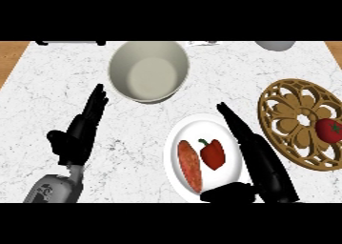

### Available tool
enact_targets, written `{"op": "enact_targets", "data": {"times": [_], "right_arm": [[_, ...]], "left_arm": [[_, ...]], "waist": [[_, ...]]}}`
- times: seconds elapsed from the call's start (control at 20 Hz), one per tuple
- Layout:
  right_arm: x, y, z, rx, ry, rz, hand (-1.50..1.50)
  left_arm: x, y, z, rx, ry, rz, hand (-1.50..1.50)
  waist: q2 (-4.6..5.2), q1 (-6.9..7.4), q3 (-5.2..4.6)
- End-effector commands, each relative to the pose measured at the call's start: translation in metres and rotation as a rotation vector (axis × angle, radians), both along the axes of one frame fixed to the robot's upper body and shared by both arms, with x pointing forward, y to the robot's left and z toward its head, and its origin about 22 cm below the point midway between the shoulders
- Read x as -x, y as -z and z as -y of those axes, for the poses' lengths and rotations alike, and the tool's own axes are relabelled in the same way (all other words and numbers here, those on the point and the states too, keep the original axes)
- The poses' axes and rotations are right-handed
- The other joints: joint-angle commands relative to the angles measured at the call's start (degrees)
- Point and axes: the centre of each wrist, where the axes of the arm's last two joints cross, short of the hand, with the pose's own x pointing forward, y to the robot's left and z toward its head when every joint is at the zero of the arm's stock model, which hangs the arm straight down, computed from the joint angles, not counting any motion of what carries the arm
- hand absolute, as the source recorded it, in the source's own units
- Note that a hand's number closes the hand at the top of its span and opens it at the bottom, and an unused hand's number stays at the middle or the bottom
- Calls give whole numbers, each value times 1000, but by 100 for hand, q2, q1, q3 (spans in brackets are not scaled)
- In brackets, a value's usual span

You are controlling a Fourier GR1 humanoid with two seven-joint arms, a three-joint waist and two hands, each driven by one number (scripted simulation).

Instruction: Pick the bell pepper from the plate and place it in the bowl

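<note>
Pepper (213, 153) lies ungrasped on the plate (194, 128), between sausage (189, 166) and right hand (261, 159), whose straight fingers hold nothing along the plate's right rim; closing from there risks shoving the pepper against the sausage or catching the rim; left hand (78, 133) rests open.

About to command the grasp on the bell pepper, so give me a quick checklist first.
1. Bell pepper lies uncovered on the plate: ok.
2. Right hand open, fingers straight, just right of the pepper: ok.
3. Pepper free of the sausage beside it: cannot tell, they lie very close.
4. Right hand's height above the plate: cannot tell.
5. Bowl upright and holding nothing: ok.
6. Left hand open, left of the bowl, off the path: ok.
</note>
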Motion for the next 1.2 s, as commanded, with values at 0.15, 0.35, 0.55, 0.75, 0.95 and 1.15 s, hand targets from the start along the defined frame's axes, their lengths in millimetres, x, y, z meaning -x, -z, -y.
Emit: {"op": "enact_targets", "data": {"times": [0.15,0.35,0.55,0.75,0.95,1.15], "right_arm": [[-1,25,20,61,-15,-106,-150],[-9,32,40,20,-50,-110,-150],[-11,11,31,-53,-58,-86,-150],[-2,39,18,-114,-78,-79,-150],[17,35,23,-149,-76,-76,-150],[0,40,29,-173,-68,-116,-150]], "left_arm": [[-6,-11,-8,-16,-4,-6,0],[6,-4,-12,6,-5,-2,0],[-1,4,10,-9,-13,5,0],[-8,5,2,10,-9,11,0],[-5,15,-10,-5,10,12,0],[-10,-3,-20,11,-8,11,0]], "waist": [[-3,-32,5],[-2,-20,5],[-2,-28,4],[-1,-33,4],[-1,-38,3],[0,-27,4]]}}
